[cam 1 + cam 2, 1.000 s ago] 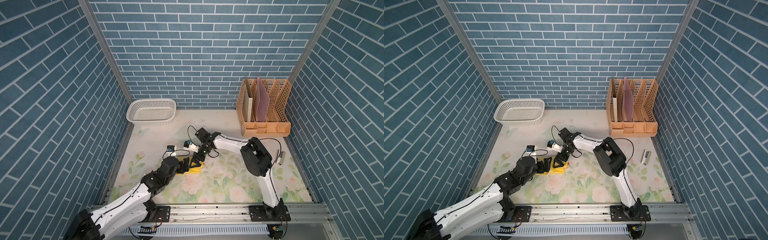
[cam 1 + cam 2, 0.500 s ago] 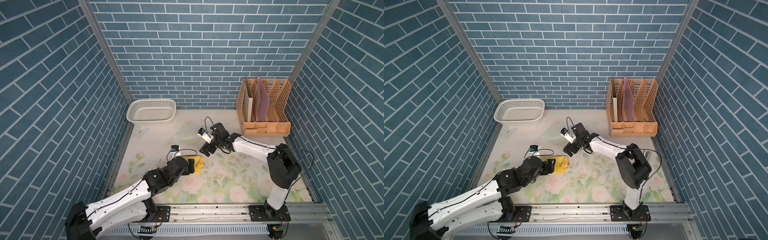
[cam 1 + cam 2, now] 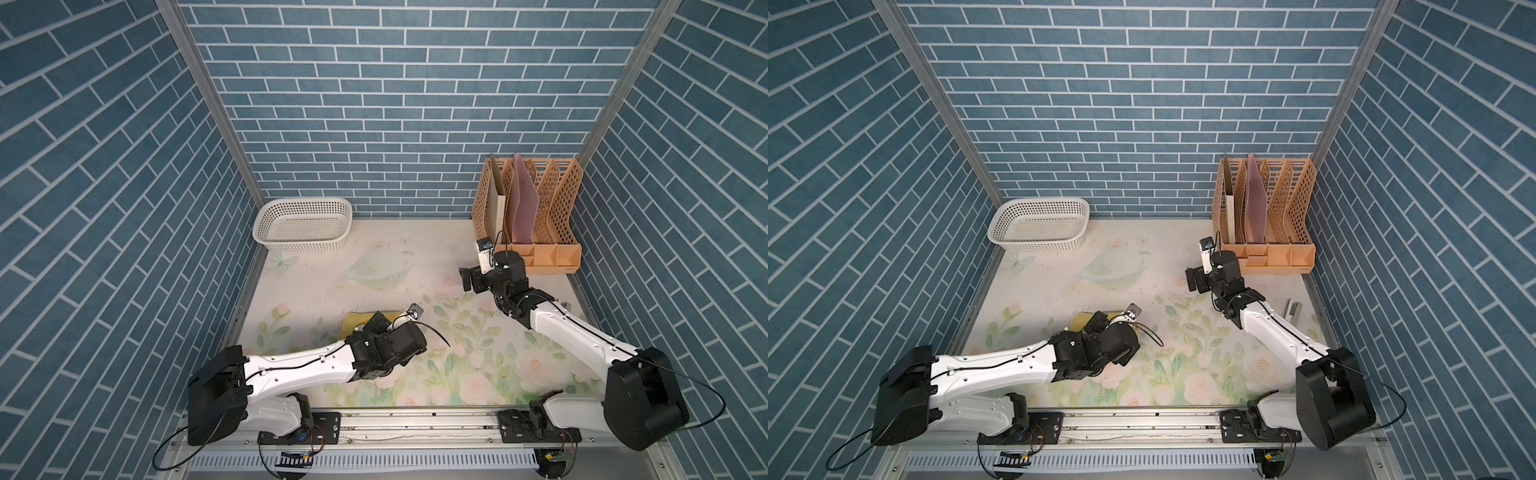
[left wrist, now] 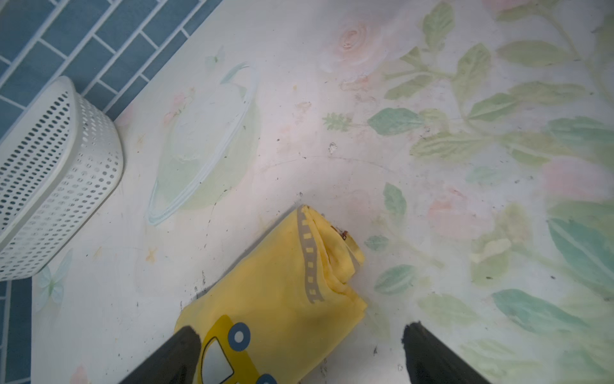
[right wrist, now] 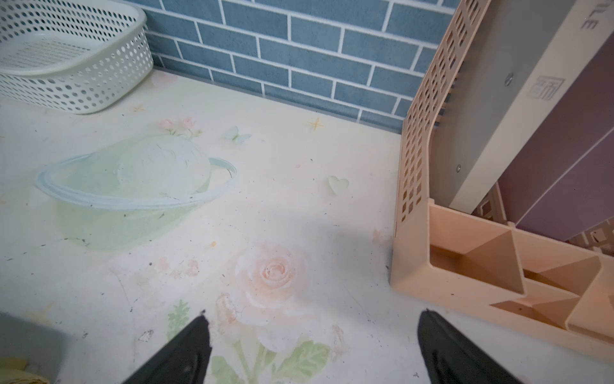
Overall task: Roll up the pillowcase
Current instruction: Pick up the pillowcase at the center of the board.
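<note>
**Surface and room.** A surface (image 3: 415, 257) covered in a pale floral print stands inside three walls (image 3: 395, 104) patterned as blue brick. A white perforated basket (image 3: 302, 226) occupies the far left corner. A peach file rack (image 3: 536, 216) holding folders occupies the far right corner.

**Task item.** The pillowcase (image 3: 353, 322) lies rolled up, left of the surface's centre.

**Differences between views.** In both top views the left arm's wrist covers most of the roll, leaving only a yellow strip visible. The left wrist view shows the pillowcase (image 4: 279, 282) as a layered roll with a car print and a grey road stripe. There the fingers of the left gripper (image 4: 300, 327) stand apart, with one end of the roll partly between them; contact cannot be judged. The right wrist view shows the right gripper (image 5: 315, 312) above bare surface near the rack, fingers apart and holding nothing. A small grey object (image 3: 1293, 309) near the right edge shows clearly only in a top view.
</note>
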